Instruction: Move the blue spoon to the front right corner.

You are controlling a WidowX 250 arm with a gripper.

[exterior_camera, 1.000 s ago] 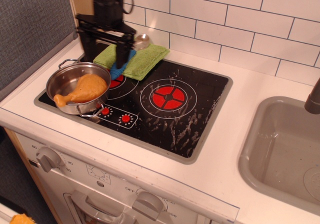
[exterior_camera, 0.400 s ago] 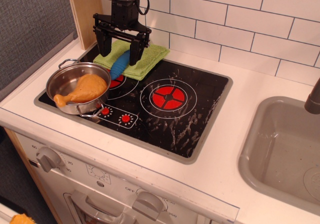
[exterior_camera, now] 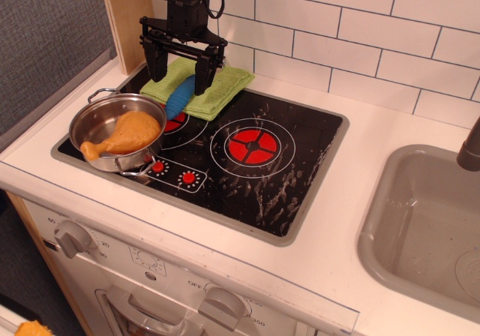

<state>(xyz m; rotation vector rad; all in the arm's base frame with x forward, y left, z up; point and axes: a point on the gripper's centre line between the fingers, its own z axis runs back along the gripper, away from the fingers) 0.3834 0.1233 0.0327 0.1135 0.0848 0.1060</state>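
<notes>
The blue spoon (exterior_camera: 179, 96) lies on a green cloth (exterior_camera: 217, 90) at the back left of the cooktop. Only its ribbed blue handle shows; the bowl is hidden behind the gripper. My black gripper (exterior_camera: 181, 79) hangs open over the spoon, one finger (exterior_camera: 159, 70) to the left of the handle and the other (exterior_camera: 203, 79) to the right. I cannot tell whether the fingers touch the cloth. The front right corner (exterior_camera: 289, 229) of the black cooktop is streaked with white scuffs and bare.
A steel pot (exterior_camera: 97, 126) holding an orange toy drumstick (exterior_camera: 127, 133) stands on the front left burner. A red burner ring (exterior_camera: 252, 147) marks the cooktop's middle. A grey sink (exterior_camera: 427, 223) is to the right, a tiled wall behind.
The gripper has moved right and turned, and now straddles the spoon's handle with its fingers spread. The spoon's silver bowl, visible a second ago, is now hidden behind it.
</notes>
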